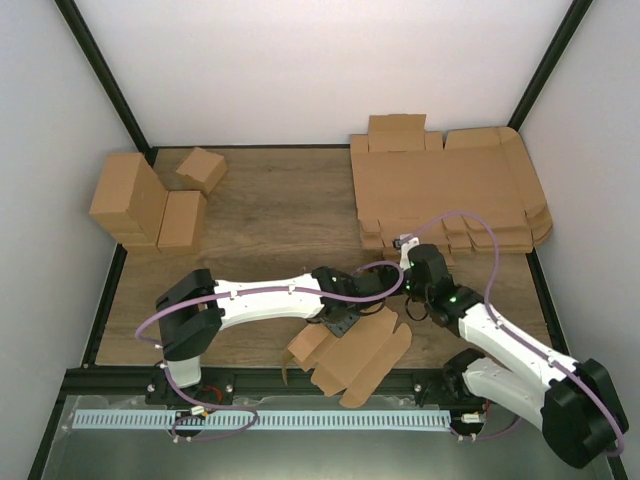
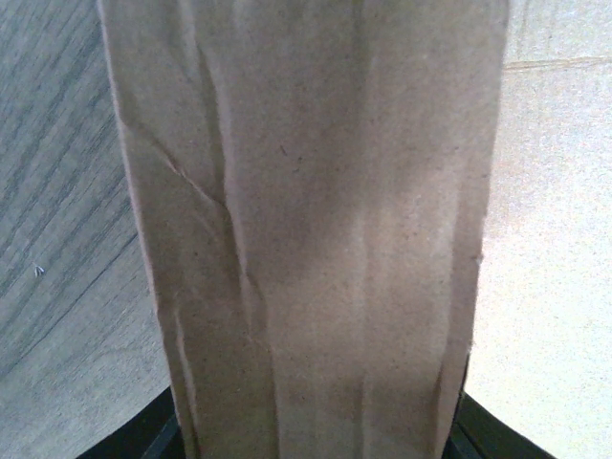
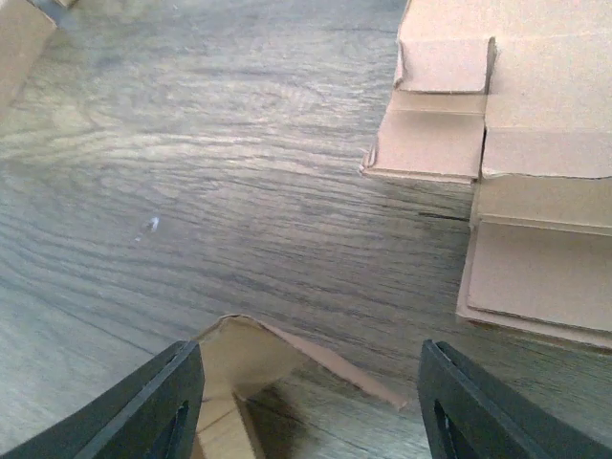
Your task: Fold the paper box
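The paper box (image 1: 352,360) is a brown die-cut piece, partly folded, lying at the table's near edge between the two arms. My left gripper (image 1: 343,322) reaches in from the left and is shut on one of its panels. That creased panel (image 2: 306,229) fills the middle of the left wrist view, with the dark fingers (image 2: 483,430) showing at the bottom corners. My right gripper (image 1: 408,292) hovers just beyond the box's far right end. Its jaws stand wide apart in the right wrist view (image 3: 308,349). A bent flap of the box (image 3: 251,356) rises between them, and neither finger touches it.
A thick pile of flat cardboard sheets (image 1: 450,190) lies at the back right, close to the right gripper (image 3: 535,143). Several folded boxes (image 1: 150,205) stand at the back left. Black frame rails (image 1: 300,380) border the table, with white walls around it.
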### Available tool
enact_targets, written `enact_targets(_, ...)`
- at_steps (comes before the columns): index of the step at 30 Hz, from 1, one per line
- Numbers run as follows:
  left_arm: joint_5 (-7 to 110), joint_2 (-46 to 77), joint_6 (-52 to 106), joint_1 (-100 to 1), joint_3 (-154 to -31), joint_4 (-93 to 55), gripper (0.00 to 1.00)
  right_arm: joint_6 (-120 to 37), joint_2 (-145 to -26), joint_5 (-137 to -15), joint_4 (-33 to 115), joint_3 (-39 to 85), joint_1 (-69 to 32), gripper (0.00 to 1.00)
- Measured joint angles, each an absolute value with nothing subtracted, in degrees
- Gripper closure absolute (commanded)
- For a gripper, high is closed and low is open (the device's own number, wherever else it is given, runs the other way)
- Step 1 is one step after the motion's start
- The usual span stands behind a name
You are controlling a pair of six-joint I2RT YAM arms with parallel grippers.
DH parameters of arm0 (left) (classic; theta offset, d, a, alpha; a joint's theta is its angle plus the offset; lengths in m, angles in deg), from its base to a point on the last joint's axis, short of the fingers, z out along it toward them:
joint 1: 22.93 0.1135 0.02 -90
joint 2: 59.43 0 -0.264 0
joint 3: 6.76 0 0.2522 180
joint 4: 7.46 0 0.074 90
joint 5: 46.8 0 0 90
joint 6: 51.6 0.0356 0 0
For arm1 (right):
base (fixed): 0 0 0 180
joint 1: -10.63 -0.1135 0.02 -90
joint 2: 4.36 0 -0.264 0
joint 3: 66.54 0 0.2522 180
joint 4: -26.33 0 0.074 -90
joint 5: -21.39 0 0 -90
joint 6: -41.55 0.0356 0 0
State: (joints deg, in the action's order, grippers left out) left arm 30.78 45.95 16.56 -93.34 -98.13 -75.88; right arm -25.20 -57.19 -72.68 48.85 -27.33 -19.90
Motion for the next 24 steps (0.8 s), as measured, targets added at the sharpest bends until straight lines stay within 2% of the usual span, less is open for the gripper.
enact_targets(8, 30.80, 45.93, 16.56, -93.32, -98.13, -75.83, 0.56, -30.32, -63.12, -73.19, 48.19, -27.00, -19.81, 0.36)
enact_targets(11, 30.84, 45.89, 16.60, -93.32, -98.13, -75.79, 0.56, -31.59, -64.06, -75.15, 47.12, -26.98, -19.81, 0.39)
enact_targets(24, 30.04, 45.89, 17.76, -93.32, -98.13, -76.01, 0.56, -33.68, -66.68, -80.05, 48.69, -24.20, -19.81, 0.88)
